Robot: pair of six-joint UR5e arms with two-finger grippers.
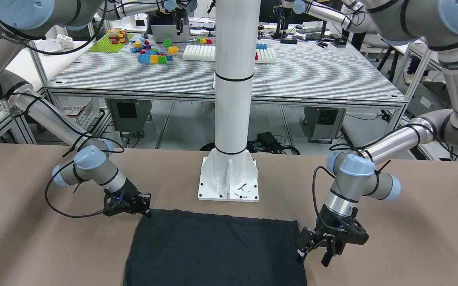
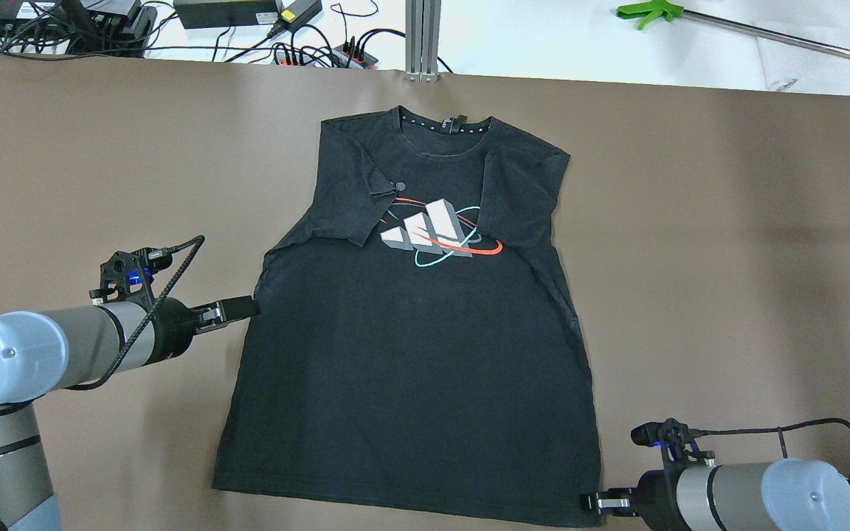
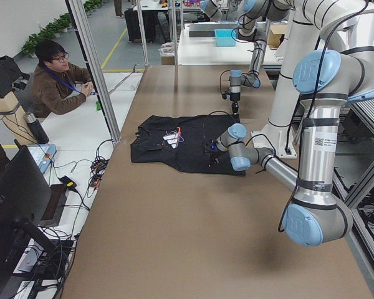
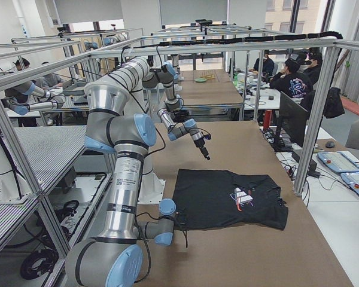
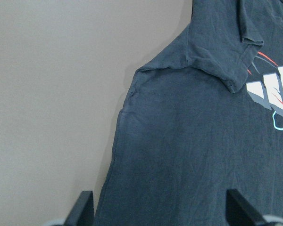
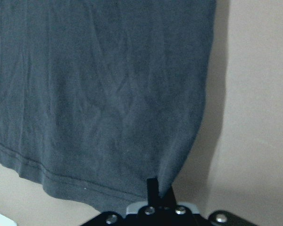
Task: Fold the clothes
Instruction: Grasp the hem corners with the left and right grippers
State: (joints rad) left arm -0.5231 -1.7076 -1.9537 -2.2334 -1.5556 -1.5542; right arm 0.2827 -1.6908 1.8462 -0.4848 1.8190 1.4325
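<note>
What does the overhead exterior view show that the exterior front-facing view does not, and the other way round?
Only the overhead view shows the collar, a sleeve folded inward and the printed logo of the T-shirt.

Only the front-facing view shows the white pole on its base plate, and a second table behind it with coloured blocks.

Both show the black T-shirt lying flat on the brown table, with the left gripper at its side edge and the right gripper at a hem corner.
</note>
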